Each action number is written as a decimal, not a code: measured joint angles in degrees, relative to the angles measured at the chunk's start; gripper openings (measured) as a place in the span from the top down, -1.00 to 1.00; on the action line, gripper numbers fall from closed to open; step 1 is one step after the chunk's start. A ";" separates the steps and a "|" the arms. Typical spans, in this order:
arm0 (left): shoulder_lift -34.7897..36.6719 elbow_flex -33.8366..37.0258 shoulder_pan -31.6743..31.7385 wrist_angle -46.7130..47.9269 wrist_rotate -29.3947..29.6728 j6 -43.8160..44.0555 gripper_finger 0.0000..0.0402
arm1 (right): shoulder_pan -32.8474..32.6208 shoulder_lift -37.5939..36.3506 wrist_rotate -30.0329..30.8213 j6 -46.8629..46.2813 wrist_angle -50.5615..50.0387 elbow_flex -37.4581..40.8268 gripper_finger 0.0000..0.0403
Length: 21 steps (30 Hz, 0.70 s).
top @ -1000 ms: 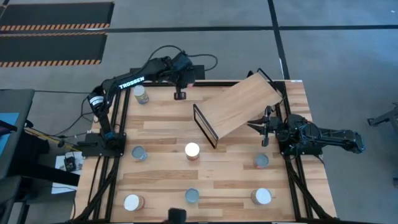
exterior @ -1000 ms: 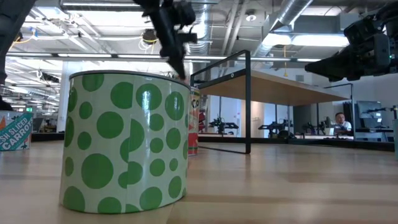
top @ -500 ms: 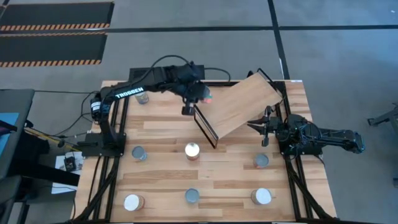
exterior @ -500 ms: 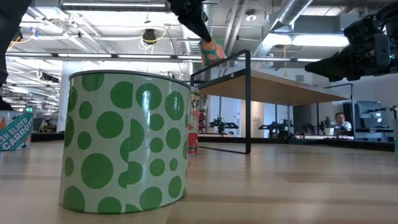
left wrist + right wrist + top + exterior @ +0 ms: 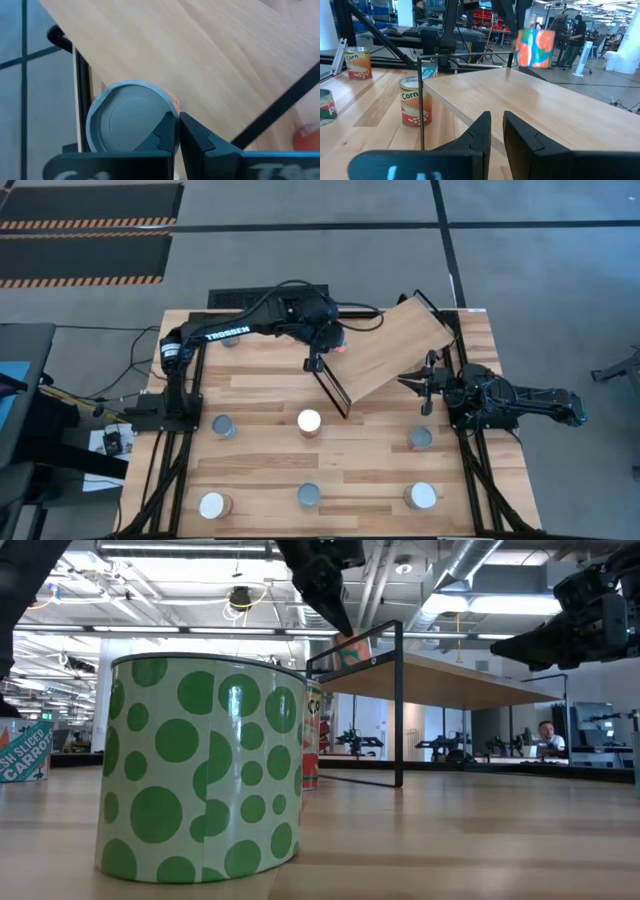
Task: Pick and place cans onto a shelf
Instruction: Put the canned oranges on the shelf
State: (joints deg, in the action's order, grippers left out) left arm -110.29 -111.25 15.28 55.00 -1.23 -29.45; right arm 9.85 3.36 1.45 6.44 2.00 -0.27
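Note:
My left gripper [image 5: 322, 356] reaches over the framed end of the tilted light-wood shelf [image 5: 385, 350] and is shut on a can with an orange, green and blue label [image 5: 535, 47]. The can's silvery top [image 5: 127, 120] shows in the left wrist view. The can stands upright at the board, behind the black frame [image 5: 398, 700]. Whether its bottom rests on the board, I cannot tell. My right gripper [image 5: 418, 386] waits part open at the shelf's right side, empty. Several other cans stand on the table, such as a white-topped one [image 5: 310, 421]. My left gripper holds the can at the edge of its top [image 5: 169, 111], on the side toward the shelf. The fingertips [image 5: 170, 127] stand close together there. The fingers come from above, slanting down [image 5: 328, 595]. The can hangs upright below them.
Cans stand at the near part of the table [image 5: 227, 425] [image 5: 421, 438] [image 5: 310, 495], and one sits under the left arm at the far left [image 5: 230, 338]. A green-dotted can [image 5: 200, 770] fills the low view's front. A corn can [image 5: 416, 102] stands beside the shelf frame.
My left gripper has gone a short way to the right, carrying the can over the shelf's framed end. In the last half second it has come down, and the can now stands lower, at the board.

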 joint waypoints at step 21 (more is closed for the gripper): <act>-0.38 0.01 -0.41 0.35 -3.85 3.38 1.00 | -0.02 0.01 0.02 0.01 -0.04 0.00 0.62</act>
State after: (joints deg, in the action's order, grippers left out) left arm -110.67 -111.24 14.87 55.35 -5.08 -26.08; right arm 9.82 3.37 1.48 6.45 1.96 -0.27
